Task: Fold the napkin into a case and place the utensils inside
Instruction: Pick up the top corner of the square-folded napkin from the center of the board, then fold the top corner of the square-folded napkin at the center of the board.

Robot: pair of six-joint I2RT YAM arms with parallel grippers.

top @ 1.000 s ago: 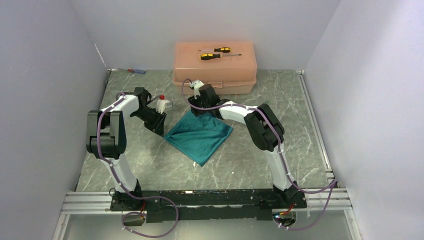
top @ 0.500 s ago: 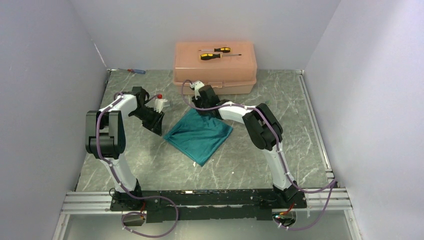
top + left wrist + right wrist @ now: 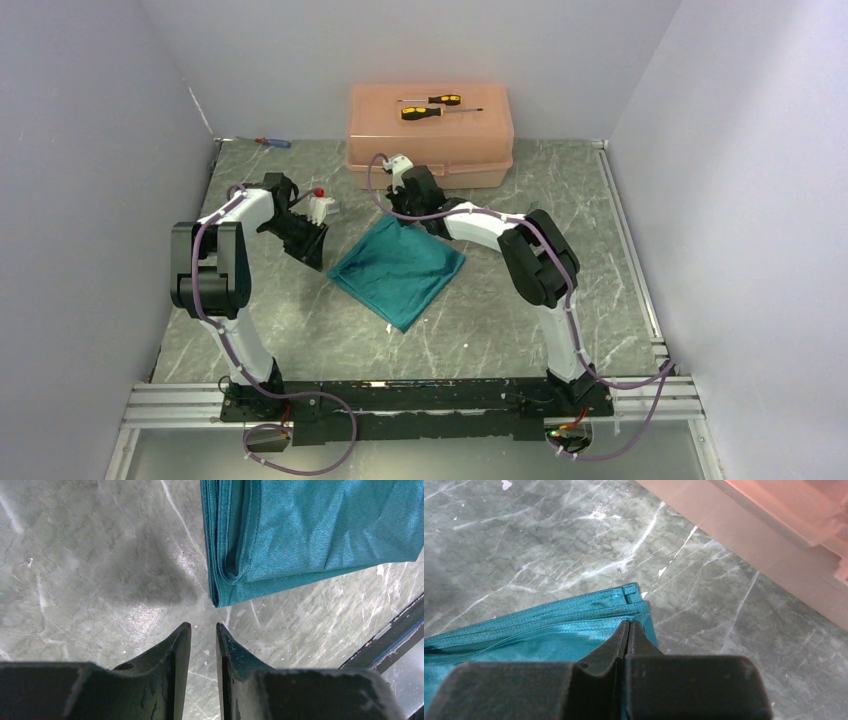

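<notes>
The teal napkin (image 3: 400, 270) lies folded into a layered square on the marble table, set like a diamond between the arms. My right gripper (image 3: 401, 214) is at its far corner, near the peach box. In the right wrist view the fingers are pressed together on the stitched corner layers of the napkin (image 3: 549, 630), so the right gripper (image 3: 629, 622) is shut on it. My left gripper (image 3: 316, 256) hovers just off the napkin's left corner. Its jaws stand a narrow gap apart with nothing between them (image 3: 202, 626), and the folded napkin edge (image 3: 310, 530) lies just ahead. The utensils are out of view.
A peach plastic box (image 3: 430, 140) stands at the back, close behind the right gripper, and shows as the box wall (image 3: 774, 540). Two yellow-and-black screwdrivers (image 3: 425, 112) lie on its lid. A small red-and-blue screwdriver (image 3: 272, 142) lies at the back left. Walls enclose three sides.
My right gripper has closed on the napkin's far corner, and the napkin has stayed in place. The left arm has pulled back a little to the left.
</notes>
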